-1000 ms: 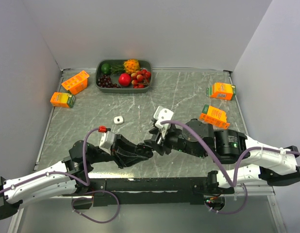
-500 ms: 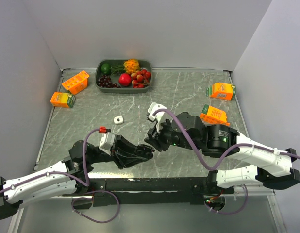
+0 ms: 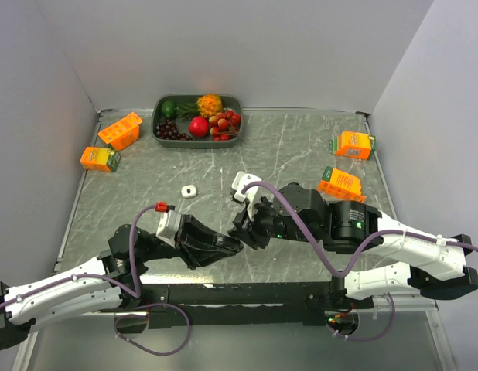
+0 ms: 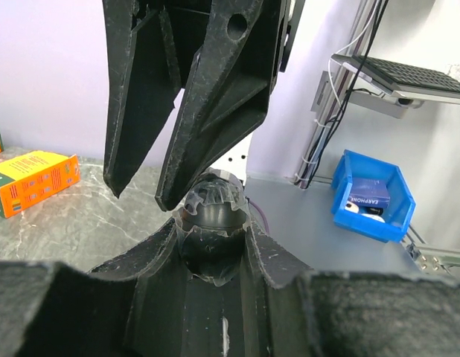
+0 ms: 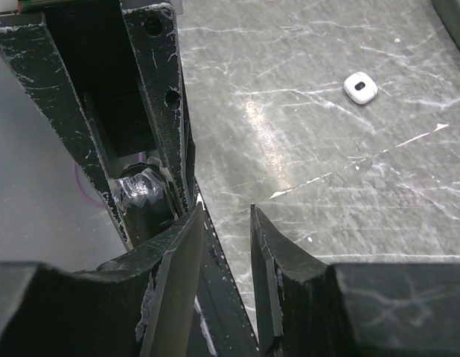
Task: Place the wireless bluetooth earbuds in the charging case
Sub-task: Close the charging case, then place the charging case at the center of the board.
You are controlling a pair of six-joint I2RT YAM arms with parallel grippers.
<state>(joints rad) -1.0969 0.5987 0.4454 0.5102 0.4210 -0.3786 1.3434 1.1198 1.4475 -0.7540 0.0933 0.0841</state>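
My left gripper (image 3: pixel 236 244) is shut on a black glossy rounded thing wrapped in clear film (image 4: pixel 213 217), which looks like the charging case; it sits right at the fingertips. My right gripper (image 3: pixel 241 229) hangs just above it, its fingers (image 4: pixel 219 97) pointing down at the case. In the right wrist view the right gripper (image 5: pixel 226 213) stands open a narrow way, with only bare table showing in the gap, and the case (image 5: pixel 143 199) lies just left of its left finger. One small white rounded-square thing lies loose on the marble table, left of both grippers.
A green tray (image 3: pixel 157 130) of fruit stands at the back. Two orange cartons (image 3: pixel 120 130) (image 3: pixel 100 158) lie at the far left and two more (image 3: pixel 353 144) (image 3: pixel 341 183) at the right. A blue bin (image 4: pixel 371 199) sits beyond the table.
The right arm has lowered over the left gripper's tips, and its jaws have narrowed. The left arm and the small white thing have stayed put.
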